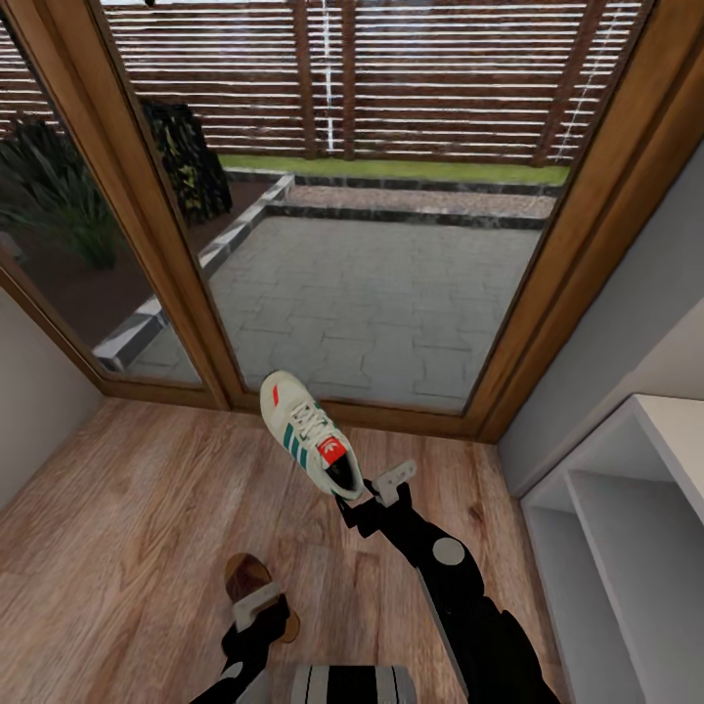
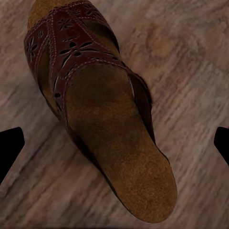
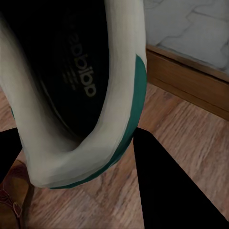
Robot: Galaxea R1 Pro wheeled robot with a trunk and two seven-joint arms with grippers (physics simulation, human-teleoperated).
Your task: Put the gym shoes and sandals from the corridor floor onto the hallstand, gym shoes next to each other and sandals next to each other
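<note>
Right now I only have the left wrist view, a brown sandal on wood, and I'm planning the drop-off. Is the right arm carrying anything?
Observer: Yes. The right gripper is shut on a gym shoe, held by its heel rim.
Operator: Is that shoe off the floor?
Observer: It looks lifted, toe pointing toward the glass door.
Operator: Where is the rack?
Observer: The hallstand stands on the robot's right, against the wall.
Operator: And my left gripper?
Observer: The left gripper hovers open over the sandal, near the robot's base.
</note>
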